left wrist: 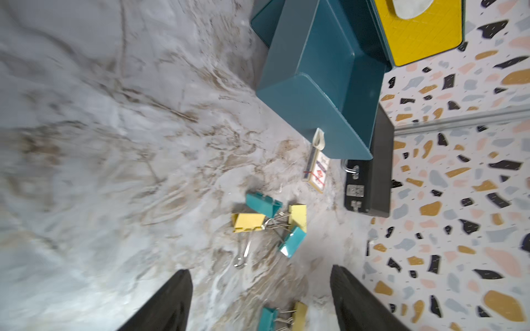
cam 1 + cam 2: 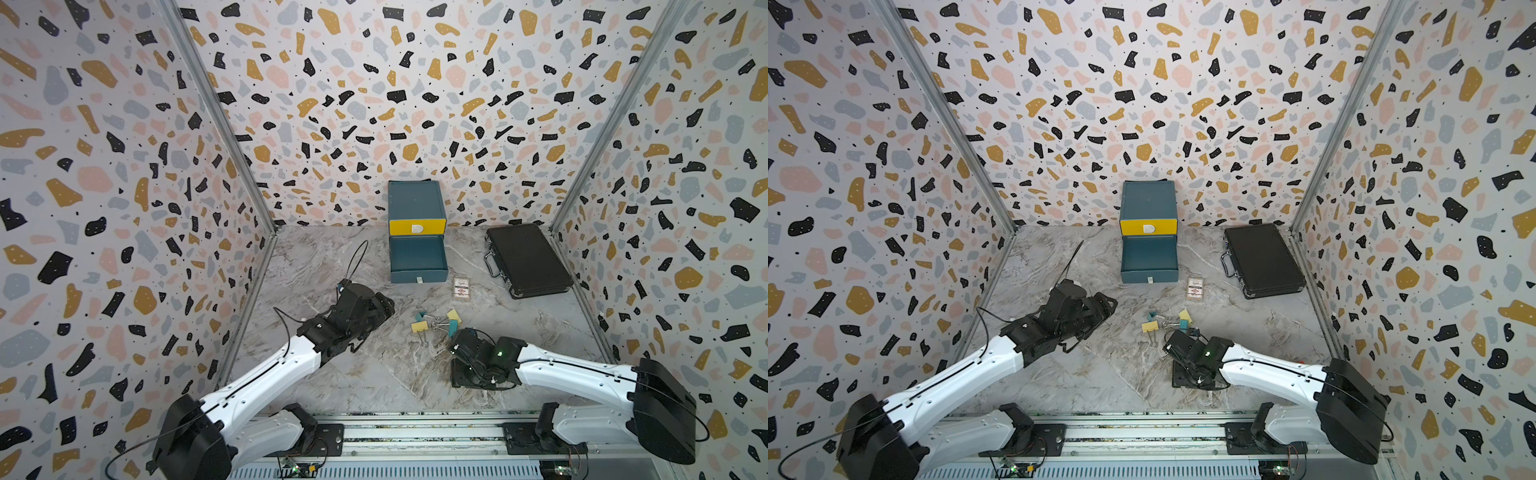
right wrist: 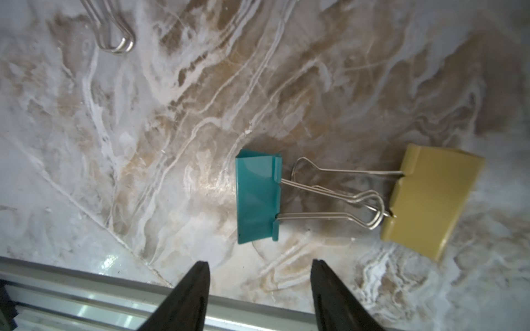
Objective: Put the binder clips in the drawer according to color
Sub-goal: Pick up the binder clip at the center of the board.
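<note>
Chest (image 2: 417,199) stood against the back wall, mid-table (image 2: 386,382). Its yellow drawer (image 2: 417,227), the top one, was shut. The teal drawer (image 2: 419,276) directly beneath was pulled well out toward the arms. In both top views I saw only its teal floor and walls, and the left wrist view of the teal drawer (image 1: 315,114) showed the same. The strip tucked under the yellow front was hidden, so I could not tell what lay there.

All the clips (image 2: 435,322) I could see lay on the table outside the chest, in front of the open drawer and toward the right arm's side. I counted six in the left wrist view, three teal and three yellow. Four sat in a knot with their wire handles tangled, and two lay as a pair nearer the right arm.

The right gripper (image 3: 260,263) hung just over that pair, jaws parted and nothing between them. A teal clip (image 3: 256,197) lay just ahead of the fingertips, its handles interlaced with those of a yellow clip (image 3: 430,200).

The left gripper (image 1: 259,270) sat left of the knot and pointed toward it, jaws wide and holding nothing.

The briefcase (image 2: 528,259) lay flat and closed at the back right. The card packet (image 2: 461,289) lay between the drawer's front corner and the clips.
</note>
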You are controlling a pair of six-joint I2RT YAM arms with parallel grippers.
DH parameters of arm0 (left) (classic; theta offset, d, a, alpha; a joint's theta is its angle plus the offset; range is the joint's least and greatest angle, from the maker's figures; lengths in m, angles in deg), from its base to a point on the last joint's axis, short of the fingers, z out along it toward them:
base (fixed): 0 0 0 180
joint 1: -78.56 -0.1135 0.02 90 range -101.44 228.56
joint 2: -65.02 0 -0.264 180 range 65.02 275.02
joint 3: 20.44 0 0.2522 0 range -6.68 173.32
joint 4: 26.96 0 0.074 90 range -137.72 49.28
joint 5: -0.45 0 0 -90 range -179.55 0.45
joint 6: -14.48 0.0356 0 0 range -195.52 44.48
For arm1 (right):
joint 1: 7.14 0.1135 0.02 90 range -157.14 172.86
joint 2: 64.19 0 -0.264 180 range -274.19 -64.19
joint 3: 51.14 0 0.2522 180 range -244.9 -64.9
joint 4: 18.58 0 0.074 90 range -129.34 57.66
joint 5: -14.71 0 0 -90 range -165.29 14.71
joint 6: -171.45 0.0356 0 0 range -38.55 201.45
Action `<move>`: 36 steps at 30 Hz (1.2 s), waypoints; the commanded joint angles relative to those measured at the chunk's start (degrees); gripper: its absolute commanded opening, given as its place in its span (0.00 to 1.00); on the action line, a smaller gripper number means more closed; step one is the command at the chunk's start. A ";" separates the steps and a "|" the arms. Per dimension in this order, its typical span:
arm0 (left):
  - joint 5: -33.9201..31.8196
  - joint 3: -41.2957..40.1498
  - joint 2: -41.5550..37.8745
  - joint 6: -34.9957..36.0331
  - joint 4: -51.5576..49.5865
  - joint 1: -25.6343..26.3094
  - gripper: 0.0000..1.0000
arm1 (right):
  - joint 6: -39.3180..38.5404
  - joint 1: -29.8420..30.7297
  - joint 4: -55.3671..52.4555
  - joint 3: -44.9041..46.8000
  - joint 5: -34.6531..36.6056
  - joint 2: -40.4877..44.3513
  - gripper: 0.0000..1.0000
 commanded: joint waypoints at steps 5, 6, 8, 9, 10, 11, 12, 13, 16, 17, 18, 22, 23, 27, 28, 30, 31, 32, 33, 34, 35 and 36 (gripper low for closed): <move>-2.82 3.99 -9.22 26.40 -19.22 0.01 0.78 | 1.90 0.45 1.28 -0.61 1.41 -3.63 0.61; -1.50 4.01 -10.49 28.39 -19.83 -0.08 0.77 | 2.00 0.45 1.28 -0.47 1.76 -4.06 0.61; 3.69 3.85 -13.59 33.64 -19.67 -0.12 0.76 | 2.27 0.45 2.53 0.21 1.97 -4.91 0.59; 5.69 3.72 -14.88 35.06 -19.72 -0.17 0.76 | 2.27 0.45 3.24 0.40 1.86 -5.37 0.59; 8.29 3.58 -16.38 36.30 -19.96 -0.17 0.75 | 2.19 0.45 3.66 0.21 1.70 -6.08 0.58; 10.37 3.41 -17.79 37.16 -20.14 -0.16 0.74 | 2.19 0.45 3.93 -0.05 1.57 -6.88 0.57; 12.02 3.24 -18.97 37.48 -20.51 -0.16 0.74 | 2.03 0.45 4.38 -0.19 1.47 -7.39 0.57; 13.75 2.84 -20.19 37.61 -20.73 -0.17 0.73 | 1.89 0.45 4.85 -0.40 1.42 -8.05 0.56; 18.71 1.63 -23.46 37.12 -21.23 -0.17 0.72 | 1.53 0.45 4.86 -1.01 1.79 -9.48 0.53; 20.46 1.17 -24.63 36.54 -20.92 -0.15 0.71 | 1.57 0.45 4.84 -1.06 1.91 -9.81 0.51; 21.65 0.70 -25.76 36.06 -20.62 -0.17 0.71 | 1.57 0.45 4.94 -1.02 1.82 -10.00 0.50; 21.96 -1.50 -30.07 34.57 -21.23 -0.12 0.69 | 1.91 0.45 5.97 -0.98 1.25 -10.72 0.39; 21.40 -1.76 -30.61 34.64 -21.94 -0.21 0.69 | 1.92 0.45 5.92 -1.10 1.36 -10.73 0.35; 20.29 -2.06 -31.29 35.30 -23.89 -0.19 0.68 | 1.02 0.45 5.16 -2.15 2.47 -9.56 0.25; 20.19 -1.97 -31.24 35.38 -24.15 -0.24 0.68 | 0.58 0.45 4.33 -2.77 3.00 -9.13 0.23; 20.52 -1.92 -31.26 35.61 -24.18 -0.26 0.68 | -0.30 0.45 2.60 -4.21 3.94 -8.14 0.21; 20.70 -1.88 -31.24 35.64 -24.15 -0.26 0.68 | -0.81 0.45 1.60 -5.03 4.55 -7.27 0.21; 21.08 -1.90 -31.31 35.64 -24.06 -0.26 0.69 | -1.26 0.45 0.70 -5.74 5.11 -6.57 0.21; 21.36 -1.96 -31.29 35.61 -23.93 -0.26 0.69 | -1.90 0.45 -0.49 -6.72 5.90 -5.58 0.20; 21.42 -2.05 -31.24 35.25 -23.81 -0.25 0.69 | -2.43 0.44 -1.65 -7.62 6.67 -4.72 0.20; 20.93 -2.14 -31.24 34.64 -23.70 -0.24 0.68 | -3.26 0.45 -2.97 -8.92 7.54 -3.83 0.20; 20.24 -2.27 -31.37 33.95 -23.71 -0.34 0.69 | -4.25 0.43 -4.34 -10.44 8.68 -3.11 0.20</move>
